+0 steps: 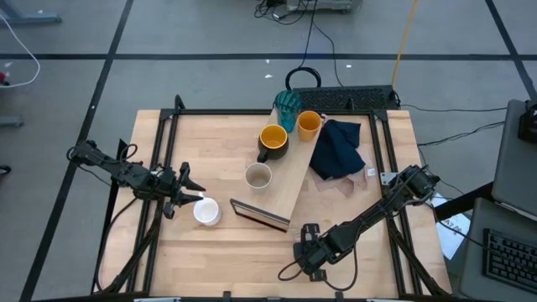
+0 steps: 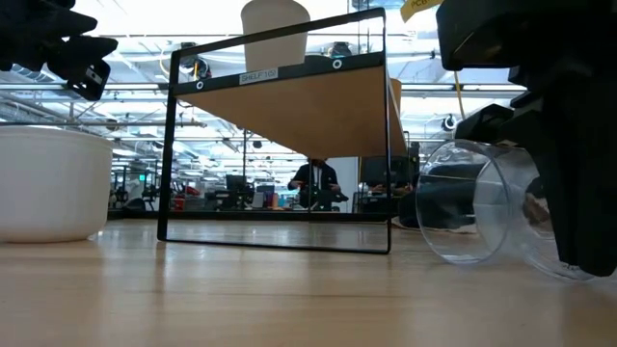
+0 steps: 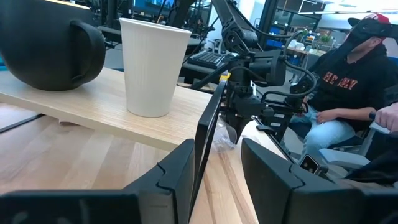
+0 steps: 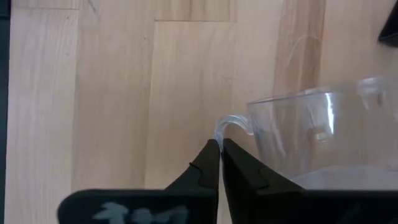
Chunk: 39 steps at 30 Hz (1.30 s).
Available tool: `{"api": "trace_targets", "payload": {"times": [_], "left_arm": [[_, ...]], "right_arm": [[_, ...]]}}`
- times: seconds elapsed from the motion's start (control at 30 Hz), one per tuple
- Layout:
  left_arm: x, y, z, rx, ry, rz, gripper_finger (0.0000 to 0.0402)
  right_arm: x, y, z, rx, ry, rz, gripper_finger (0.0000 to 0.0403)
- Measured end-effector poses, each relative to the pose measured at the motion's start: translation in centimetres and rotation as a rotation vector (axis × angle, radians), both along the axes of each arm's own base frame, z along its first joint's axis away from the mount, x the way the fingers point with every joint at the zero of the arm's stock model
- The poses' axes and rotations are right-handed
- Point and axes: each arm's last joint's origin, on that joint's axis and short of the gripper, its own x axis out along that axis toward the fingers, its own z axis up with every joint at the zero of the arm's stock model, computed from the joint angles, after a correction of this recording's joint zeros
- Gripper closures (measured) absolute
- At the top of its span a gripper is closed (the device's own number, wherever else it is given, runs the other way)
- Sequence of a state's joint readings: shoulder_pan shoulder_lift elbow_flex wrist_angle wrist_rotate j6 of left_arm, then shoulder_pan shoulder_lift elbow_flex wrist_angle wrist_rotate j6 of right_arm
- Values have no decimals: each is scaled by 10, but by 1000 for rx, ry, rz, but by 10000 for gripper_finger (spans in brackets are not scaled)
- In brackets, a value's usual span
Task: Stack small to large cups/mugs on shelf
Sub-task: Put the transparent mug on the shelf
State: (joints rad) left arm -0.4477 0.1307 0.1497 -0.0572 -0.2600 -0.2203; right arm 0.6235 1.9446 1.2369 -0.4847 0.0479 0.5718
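Observation:
The shelf (image 1: 289,186) is a light-wood board raised slantwise above the table. On it stand the teal tumbler (image 1: 288,107), the orange cup (image 1: 309,124), the dark mug with a yellow inside (image 1: 273,141) and the beige cup (image 1: 258,176). The white mug (image 1: 206,211) stands on the table just beside my left gripper (image 1: 186,195), which is level and open on nothing. The small clear glass (image 2: 472,202) lies on its side on the table near the front edge. My right gripper (image 1: 309,252) points steeply down at the glass and is shut on it. My right gripper pinches the clear glass's thin handle loop (image 4: 225,127) between its two fingertips (image 4: 211,155), right at their ends. The fingers come slanting down from above. The glass lies on its side with its wall (image 2: 463,253) on the table.
A navy cloth (image 1: 338,149) lies over a pink one (image 1: 351,184) to the right of the shelf. The shelf's near end carries a dark frame (image 2: 280,236). Bare wood lies along the table's front. A seated person (image 3: 348,93) is beyond the table.

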Motion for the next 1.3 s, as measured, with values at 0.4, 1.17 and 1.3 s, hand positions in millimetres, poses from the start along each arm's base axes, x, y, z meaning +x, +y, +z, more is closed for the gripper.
{"api": "trace_targets", "payload": {"times": [0.4, 1.17, 1.3], "left_arm": [[0, 0, 0, -1, -1, 3, 268], [0, 0, 1, -7, -7, 4, 268], [0, 0, 1, -7, -7, 5, 268]], "right_arm": [[-1, -1, 9, 2, -37, -39, 403], [-3, -6, 42, 0, -162, -90, 402], [-5, -8, 53, -1, -200, -96, 402]]}}
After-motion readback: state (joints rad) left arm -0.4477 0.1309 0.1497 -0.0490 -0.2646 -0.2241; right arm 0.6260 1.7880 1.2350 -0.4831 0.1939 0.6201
